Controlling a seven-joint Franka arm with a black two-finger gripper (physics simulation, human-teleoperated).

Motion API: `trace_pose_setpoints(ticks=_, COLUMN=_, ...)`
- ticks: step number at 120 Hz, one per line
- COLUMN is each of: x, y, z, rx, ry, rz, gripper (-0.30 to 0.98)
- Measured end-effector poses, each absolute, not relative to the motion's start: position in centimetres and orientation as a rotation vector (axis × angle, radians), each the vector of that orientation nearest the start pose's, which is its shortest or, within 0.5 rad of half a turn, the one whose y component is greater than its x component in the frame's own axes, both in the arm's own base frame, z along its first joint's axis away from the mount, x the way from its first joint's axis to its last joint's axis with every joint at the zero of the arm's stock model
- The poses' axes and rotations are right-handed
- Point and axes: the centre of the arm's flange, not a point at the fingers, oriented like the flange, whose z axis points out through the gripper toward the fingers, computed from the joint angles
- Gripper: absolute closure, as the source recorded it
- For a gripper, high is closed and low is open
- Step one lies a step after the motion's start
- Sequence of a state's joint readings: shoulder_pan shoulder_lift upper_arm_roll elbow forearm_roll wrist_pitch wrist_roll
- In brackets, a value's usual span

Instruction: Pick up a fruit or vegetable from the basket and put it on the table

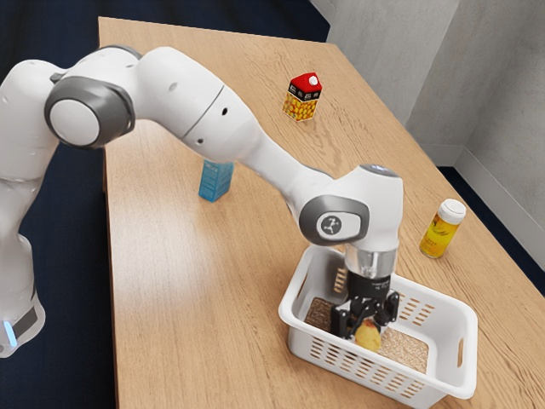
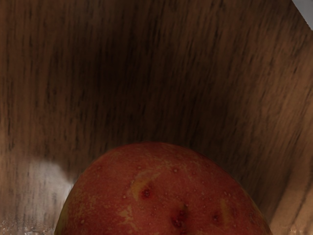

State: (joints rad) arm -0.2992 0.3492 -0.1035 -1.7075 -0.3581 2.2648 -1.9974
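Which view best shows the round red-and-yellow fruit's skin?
Wrist view: the round red-and-yellow fruit is large there, spots visible, though cropped below. The exterior view shows it small, in the white plastic basket.

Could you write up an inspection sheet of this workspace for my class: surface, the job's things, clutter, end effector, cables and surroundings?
Surface: light brown wooden table, grain visible.
Job's things: white slotted basket; red-and-yellow fruit inside it, not yet on the table.
Clutter: red-topped carton, blue carton and yellow bottle with a white lid, all upright on the table outside the basket.
End effector: black end effector lowered into the basket, at the fruit; whether it grips the fruit cannot be told.
Cables: nothing seen.
Surroundings: grey wall beyond the table; dark blue floor.
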Motion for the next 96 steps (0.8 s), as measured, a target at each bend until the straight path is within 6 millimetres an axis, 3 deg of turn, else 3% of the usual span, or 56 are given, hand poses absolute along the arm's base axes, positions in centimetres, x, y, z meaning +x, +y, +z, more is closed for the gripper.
trace_pose_setpoints(ticks=12, x=61.7, y=-26.1, z=43.8, rx=1.737, ry=2.175, rz=-0.287, gripper=0.38)
trace_pose_setpoints(ticks=21, x=61.7, y=-25.1, z=47.5, rx=1.747, ry=2.129, rz=-0.188, gripper=0.38)
trace_pose_setpoints(ticks=33, x=61.7, y=-21.4, z=52.3, rx=1.737, ry=2.108, rz=-0.052, gripper=0.38)
trace_pose_setpoints(ticks=49, x=60.9, y=-16.8, z=56.8, rx=1.735, ry=2.118, rz=0.069, gripper=0.37)
trace_pose_setpoints(ticks=57, x=61.1, y=-14.0, z=57.0, rx=1.741, ry=2.151, rz=0.097, gripper=0.37)
trace_pose_setpoints(ticks=70, x=62.3, y=-4.9, z=56.3, rx=1.682, ry=2.254, rz=0.118, gripper=0.37)
trace_pose_setpoints(ticks=76, x=62.5, y=-1.8, z=56.0, rx=1.669, ry=2.279, rz=0.118, gripper=0.33)
trace_pose_setpoints(ticks=96, x=62.4, y=1.3, z=55.2, rx=1.760, ry=2.244, rz=0.114, gripper=0.10)
